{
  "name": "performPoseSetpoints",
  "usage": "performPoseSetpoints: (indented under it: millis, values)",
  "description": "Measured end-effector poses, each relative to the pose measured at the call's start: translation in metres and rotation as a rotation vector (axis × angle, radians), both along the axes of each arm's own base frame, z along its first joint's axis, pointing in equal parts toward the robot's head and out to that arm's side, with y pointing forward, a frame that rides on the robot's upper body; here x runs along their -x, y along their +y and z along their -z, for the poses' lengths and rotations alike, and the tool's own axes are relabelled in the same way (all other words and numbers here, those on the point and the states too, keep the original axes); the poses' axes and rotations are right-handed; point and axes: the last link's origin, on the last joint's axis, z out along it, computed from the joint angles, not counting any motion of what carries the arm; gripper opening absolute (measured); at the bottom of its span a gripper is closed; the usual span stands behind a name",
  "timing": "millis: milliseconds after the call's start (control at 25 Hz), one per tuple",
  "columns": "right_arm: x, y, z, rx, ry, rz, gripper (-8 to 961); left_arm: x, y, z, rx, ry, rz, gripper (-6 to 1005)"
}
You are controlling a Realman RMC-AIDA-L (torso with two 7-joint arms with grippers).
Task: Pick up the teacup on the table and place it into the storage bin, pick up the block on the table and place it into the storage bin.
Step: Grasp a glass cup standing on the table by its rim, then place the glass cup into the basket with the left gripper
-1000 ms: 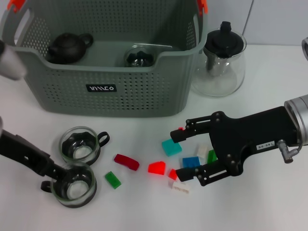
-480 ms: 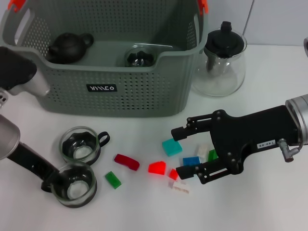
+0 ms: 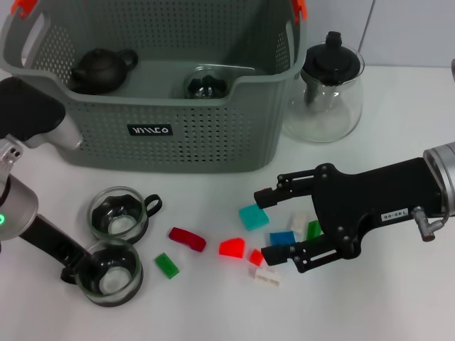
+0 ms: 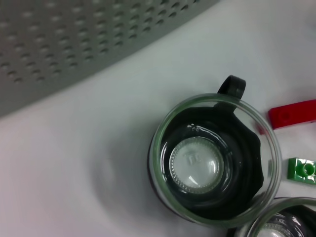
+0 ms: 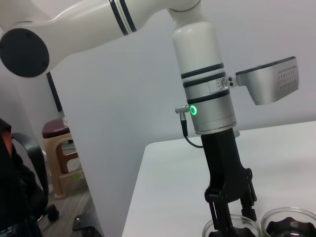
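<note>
Over the last second the left end effector (image 3: 75, 268) has come down open onto the near teacup (image 3: 108, 272) below the bin (image 3: 170, 131), ready to grip, while the right end effector (image 3: 264, 224) hovers wide over the blocks (image 3: 253, 216).

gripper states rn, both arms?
Left gripper: at the near teacup, jaws straddling its rim; still open.
Right gripper: open, empty, jaws spread over the blocks.

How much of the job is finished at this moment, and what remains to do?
One teacup is visibly in the storage bin already. In hand: the left end effector is at the nearer teacup, which sits on the table; the right end effector is open around the blocks. Left: two teacups and all blocks remain outside.
</note>
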Motion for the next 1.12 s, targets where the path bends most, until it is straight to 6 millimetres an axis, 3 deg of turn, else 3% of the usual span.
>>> performPoseSetpoints:
  millis: [280, 960, 1120]
  values:
    - [-0.002, 0.000, 0.000, -0.003, 0.000, 0.008, 838, 0.000, 0.002, 0.008, 0.005, 0.003, 0.006, 684]
    - [-0.003, 0.002, -0.002, -0.015, 0.006, 0.013, 837, -0.001, 0.006, 0.012, -0.022, -0.006, -0.008, 301]
    - [-0.004, 0.002, -0.003, -0.017, 0.006, 0.015, 837, 0.000, 0.006, 0.010, -0.037, -0.004, -0.005, 111]
